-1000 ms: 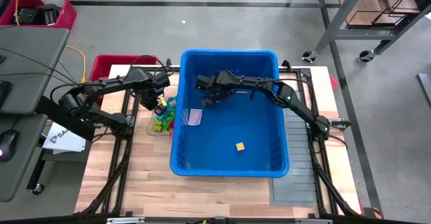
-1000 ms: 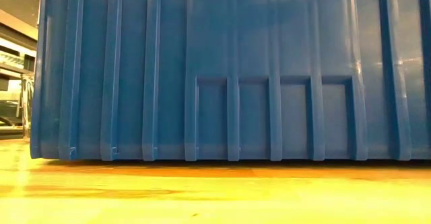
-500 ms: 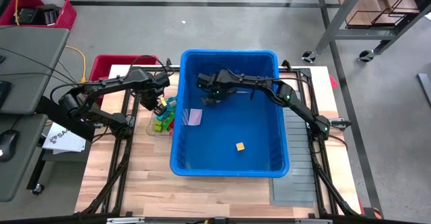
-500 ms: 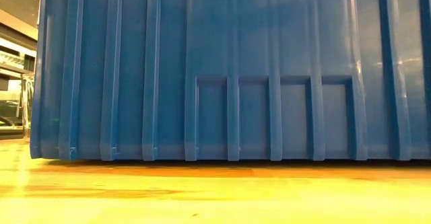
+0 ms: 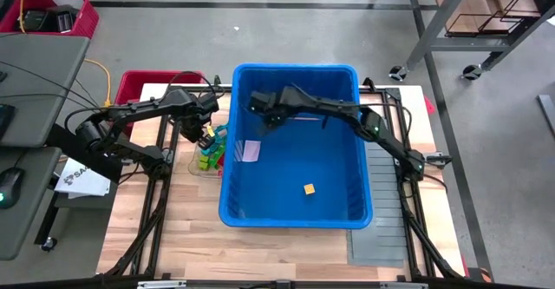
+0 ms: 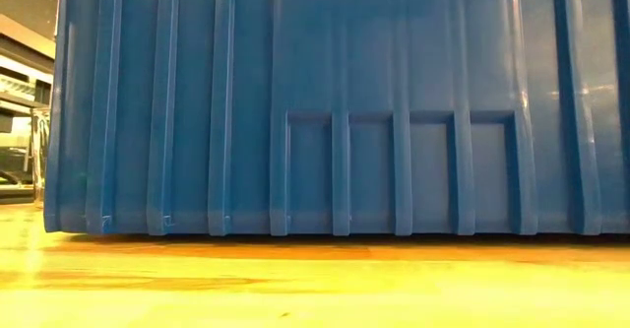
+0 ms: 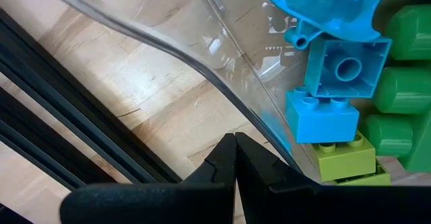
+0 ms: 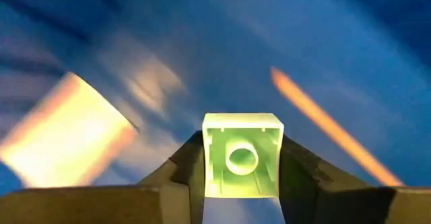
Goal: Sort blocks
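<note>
Blocks, inventory for you, operator:

1. Green block (image 8: 242, 155): clamped between the R gripper (image 8: 241, 177) fingers, one finger on each side, hollow underside w/ round socket facing the wrist cam. You can't pick it out in the high view.
2. Yellow block (image 5: 308, 188): alone on the bin floor, toward the near wall, well apart from both grippers.
3. Block pile (image 5: 211, 151): greens, teals, in a clear tray (image 7: 202, 76) on the table just outside the bin's left wall. Wrist cam shows a teal block (image 7: 322, 115) on a lime block (image 7: 345, 155), more greens beside them.

Arms:
- R arm: you see it stretched from its base at the table's right edge, across the bin (image 5: 360, 204) rim, elbow over the right wall, wrist reaching to the far-left part of the interior. R gripper (image 5: 261, 115) sits above the bin floor, closed onto the green block. A pale paper slip (image 5: 250, 150) lies on the floor nearby.
- L arm: reaches from the table's left side toward the pile. L gripper (image 5: 206, 134) hangs over the tray's edge, fingers pressed fully together, holding nothing; nearest blocks just beyond its tips, not touching.

Low cam: only the bin's outer wall and table (image 6: 295, 289).
</note>
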You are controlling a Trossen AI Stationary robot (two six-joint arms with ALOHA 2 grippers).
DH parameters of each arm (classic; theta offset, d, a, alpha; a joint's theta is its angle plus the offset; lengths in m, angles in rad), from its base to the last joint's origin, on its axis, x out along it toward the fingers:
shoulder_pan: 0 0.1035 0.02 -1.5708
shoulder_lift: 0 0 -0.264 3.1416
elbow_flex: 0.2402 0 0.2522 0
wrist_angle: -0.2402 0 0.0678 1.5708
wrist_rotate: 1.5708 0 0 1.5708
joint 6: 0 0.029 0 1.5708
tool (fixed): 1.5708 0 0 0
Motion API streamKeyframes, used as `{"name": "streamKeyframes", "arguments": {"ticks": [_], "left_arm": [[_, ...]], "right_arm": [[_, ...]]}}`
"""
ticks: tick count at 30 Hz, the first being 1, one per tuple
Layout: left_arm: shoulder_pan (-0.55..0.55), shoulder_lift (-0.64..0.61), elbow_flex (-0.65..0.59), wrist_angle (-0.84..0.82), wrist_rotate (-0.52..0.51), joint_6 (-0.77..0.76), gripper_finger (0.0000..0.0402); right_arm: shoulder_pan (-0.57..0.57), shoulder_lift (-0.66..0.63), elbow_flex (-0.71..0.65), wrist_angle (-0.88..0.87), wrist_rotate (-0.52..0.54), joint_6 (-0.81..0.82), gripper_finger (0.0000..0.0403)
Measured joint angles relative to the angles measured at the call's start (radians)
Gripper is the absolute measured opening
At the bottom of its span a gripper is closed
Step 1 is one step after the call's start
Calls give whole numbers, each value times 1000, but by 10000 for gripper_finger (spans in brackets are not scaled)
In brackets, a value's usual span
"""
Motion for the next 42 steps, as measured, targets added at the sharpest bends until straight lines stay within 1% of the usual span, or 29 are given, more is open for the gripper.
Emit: {"name": "streamKeyframes", "arguments": {"ticks": [2, 4, 7, 13, 16, 19, 20, 25, 28, 31, 32, 37, 39, 42], "left_arm": [[0, 0, 0, 0, 0, 0, 0], [0, 0, 0, 1, 0, 0, 0], [0, 0, 0, 3, 0, 0, 0], [0, 0, 0, 8, 0, 1, 0], [0, 0, 0, 10, 0, 0, 0], [0, 0, -1, 11, 0, 1, 0], [0, 0, -1, 11, -1, 1, 0], [0, 0, -1, 12, -2, 1, 0], [0, 0, -1, 14, -2, 1, 0], [0, 0, -1, 15, -2, 1, 0], [0, 0, -1, 15, -2, 1, 0], [0, 0, -1, 16, -2, 1, 0], [0, 0, -1, 16, -2, 1, 0], [0, 0, -1, 16, -2, 1, 0]], "right_arm": [[17, -28, 36, 64, 22, -16, 116], [40, -89, -7, 217, 8, -29, 116], [77, -140, -19, 424, -11, -9, 116], [130, -119, -22, 776, -138, 71, 116], [146, -89, -22, 863, -165, 144, 116], [158, -56, -22, 872, -148, 171, 120], [160, -49, -22, 865, -139, 178, 133], [150, -46, -22, 834, -136, 213, 232], [141, -57, -22, 834, -138, 207, 270], [126, -67, -17, 839, -140, 205, 283], [121, -71, -17, 837, -156, 196, 284], [101, -74, -16, 854, -285, 124, 285], [95, -80, -16, 857, -334, 51, 285], [87, -127, -16, 784, -331, -95, 286]]}}
